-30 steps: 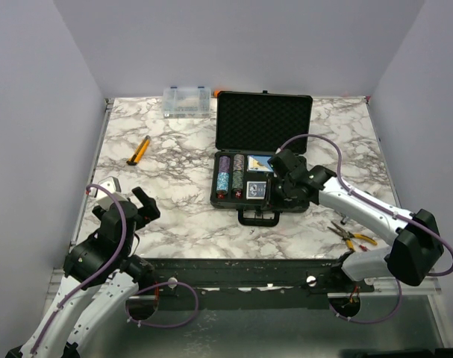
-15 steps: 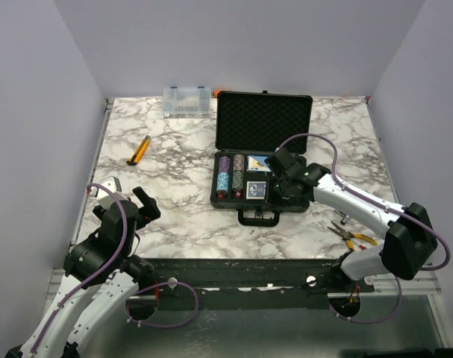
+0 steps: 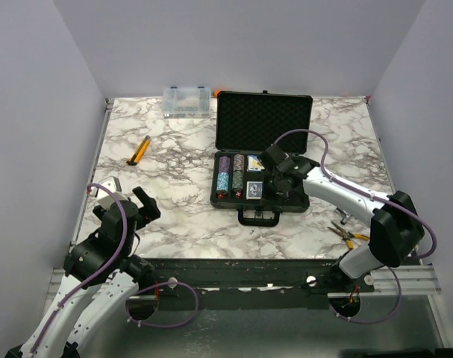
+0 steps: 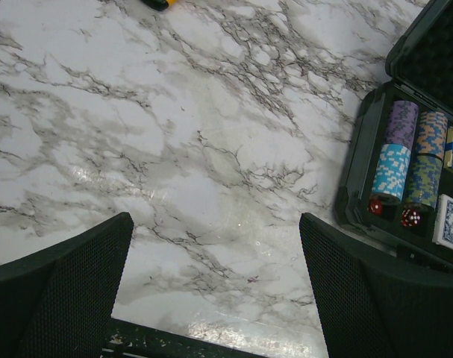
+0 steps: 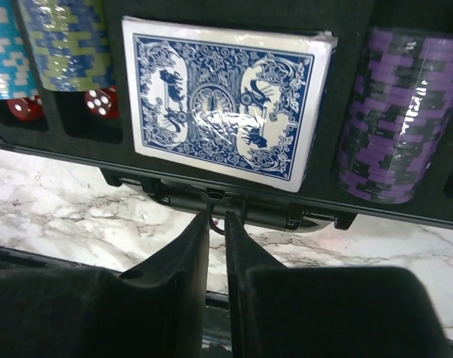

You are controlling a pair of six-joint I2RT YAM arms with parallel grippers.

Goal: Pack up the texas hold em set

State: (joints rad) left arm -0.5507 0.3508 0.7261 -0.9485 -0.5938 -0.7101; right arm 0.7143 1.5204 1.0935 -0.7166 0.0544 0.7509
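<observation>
The black case [image 3: 225, 195] of the texas hold em set lies open mid-table, its foam lid [image 3: 263, 123] upright and its handle [image 3: 259, 217] facing me. Chip stacks [image 4: 394, 170], red dice [image 4: 411, 217] and a blue-white deck [image 5: 226, 104] sit in the tray. Purple chips [image 5: 394, 119] fill the slot to the deck's right. My right gripper [image 5: 217, 218] hovers over the tray's near rim [image 5: 233, 203], its jaws nearly together with only a thin slit and nothing in it. My left gripper [image 4: 215, 276] stands wide open over bare marble to the left of the case.
A clear organizer box [image 3: 186, 101] stands at the back beside the lid. An orange-handled tool [image 3: 139, 151] lies on the left. Pliers [image 3: 351, 236] lie near the front right edge.
My right gripper has come down a little over the case and its jaws have narrowed to a slit. The left arm has not moved.
</observation>
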